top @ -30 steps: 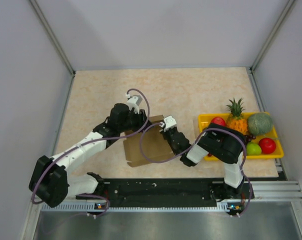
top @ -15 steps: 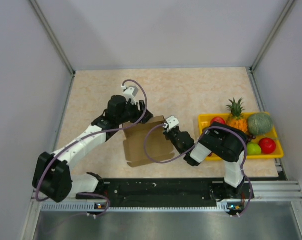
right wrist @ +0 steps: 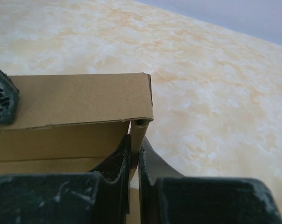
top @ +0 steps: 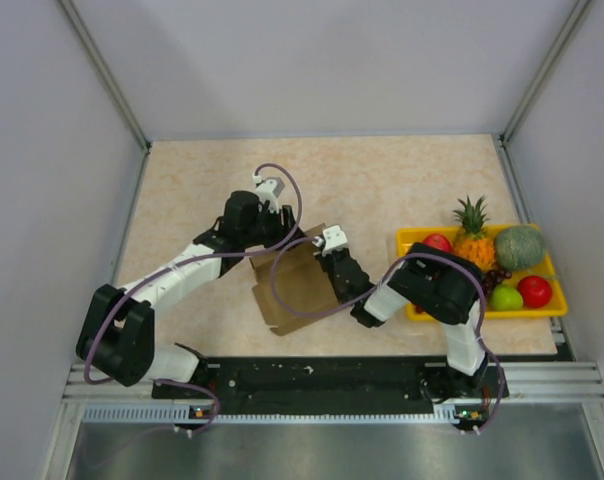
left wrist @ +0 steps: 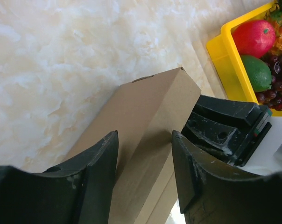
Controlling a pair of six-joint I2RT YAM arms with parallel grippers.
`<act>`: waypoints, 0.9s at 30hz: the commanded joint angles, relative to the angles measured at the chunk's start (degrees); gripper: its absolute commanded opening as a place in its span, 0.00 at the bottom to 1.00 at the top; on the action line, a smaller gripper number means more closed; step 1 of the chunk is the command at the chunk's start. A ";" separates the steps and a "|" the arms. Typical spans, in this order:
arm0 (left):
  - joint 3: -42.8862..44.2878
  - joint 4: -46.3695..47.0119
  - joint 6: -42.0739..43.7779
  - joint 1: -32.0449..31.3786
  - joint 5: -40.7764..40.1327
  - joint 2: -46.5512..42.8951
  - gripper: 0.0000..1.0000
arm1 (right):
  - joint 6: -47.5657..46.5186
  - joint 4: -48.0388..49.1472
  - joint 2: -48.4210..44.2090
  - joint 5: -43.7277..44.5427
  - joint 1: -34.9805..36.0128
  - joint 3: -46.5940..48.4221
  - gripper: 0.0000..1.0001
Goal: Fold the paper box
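Bare tabletop (top: 402, 170) lies open behind the paper box (top: 304, 283); the yellow tray (top: 410, 236) (fruit-laden) blocks the right.

The paper box (top: 302, 282) is plain, unmarked brown. The table (top: 402, 180) is cream with pale orange marbling, and the tray (top: 406, 241) is bright yellow, holding a red fruit (top: 534, 290) and a green fruit (top: 507, 297).

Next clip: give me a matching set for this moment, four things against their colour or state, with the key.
Things:
1. paper box
2. left gripper
3. right gripper
4. fruit tray

States:
a. yellow, far right
b. jaws pinched on a cardboard edge
c. brown, partly folded
d. jaws apart over the box

Pairs: 1-c, 2-d, 3-b, 4-a
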 commanded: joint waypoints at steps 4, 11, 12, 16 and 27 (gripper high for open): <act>-1.86 2.38 -1.43 -0.38 3.78 -0.50 0.56 | -2.40 -7.29 2.92 9.04 2.65 4.53 0.00; 0.07 -0.59 0.41 -0.38 1.85 -0.93 0.59 | -0.73 -4.73 -1.47 -0.74 0.90 -0.74 0.22; 0.42 -1.13 1.11 -0.29 1.50 -1.02 0.59 | -0.38 -5.51 -2.35 -1.27 0.90 -2.05 0.35; 2.97 -3.51 2.61 -0.03 0.26 -0.76 0.60 | -0.12 -7.98 -7.71 -5.91 0.28 -5.13 0.41; 9.30 -12.81 5.69 0.41 -2.99 -1.99 0.62 | 10.69 -24.93 -26.94 -16.65 -3.50 -11.64 0.53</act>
